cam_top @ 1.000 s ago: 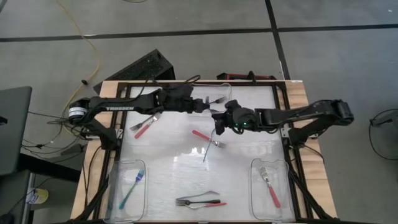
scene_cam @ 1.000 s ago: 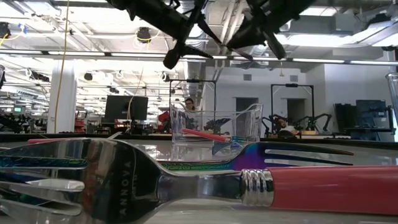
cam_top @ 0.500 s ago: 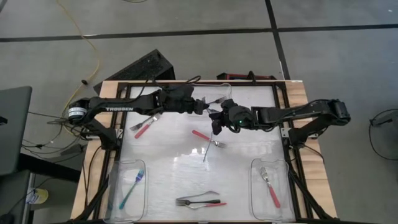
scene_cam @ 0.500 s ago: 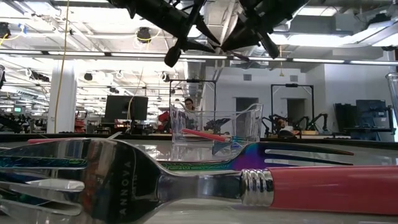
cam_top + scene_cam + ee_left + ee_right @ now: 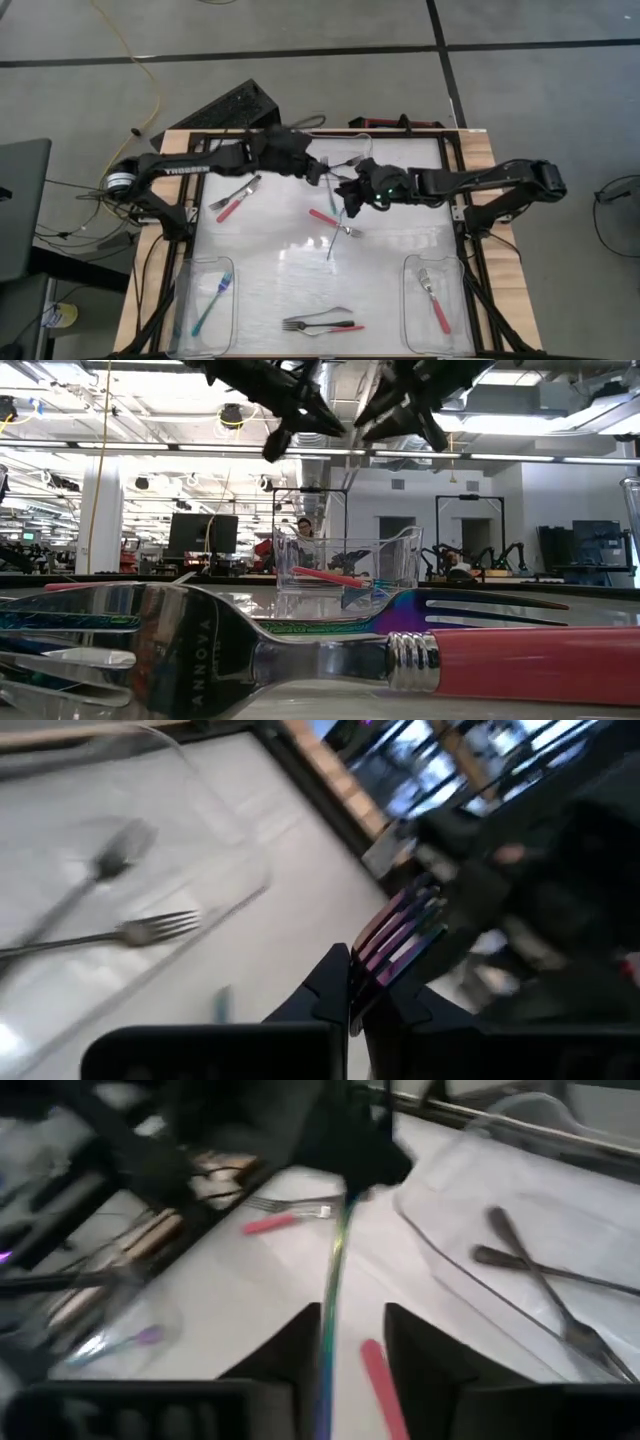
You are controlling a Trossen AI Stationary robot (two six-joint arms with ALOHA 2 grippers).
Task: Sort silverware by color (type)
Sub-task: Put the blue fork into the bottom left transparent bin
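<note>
Above the table's far middle, an iridescent fork (image 5: 400, 932) spans between my two grippers. My left gripper (image 5: 322, 172) is shut on it. My right gripper (image 5: 349, 197) stands open, and the fork's thin shaft (image 5: 335, 1260) runs between its spread fingers (image 5: 300, 1345) with a gap on each side. On the table below lie a red-handled fork (image 5: 322, 217) and a dark utensil (image 5: 335, 242). Another red-handled fork (image 5: 232, 203) lies at the left. My left gripper pinches the fork between its two fingers (image 5: 330, 982). The striped, tine-like end (image 5: 412, 915) sticks out past the fingertips toward the right gripper. The fork is lifted clear of the table and slants slightly downward toward the right gripper.
Clear bins stand at the near left (image 5: 190, 300) with a blue fork (image 5: 212, 303), at the near right (image 5: 452, 310) with a red-handled fork (image 5: 437, 305), and at the far middle (image 5: 365, 145) with dark forks. Several forks (image 5: 325, 323) lie by the near edge.
My left gripper has shut on the iridescent fork and rolled a little. My right gripper, which held the fork, has opened its fingers off it. Both hands have stayed over the table's far middle, and the fork stays in the air.
</note>
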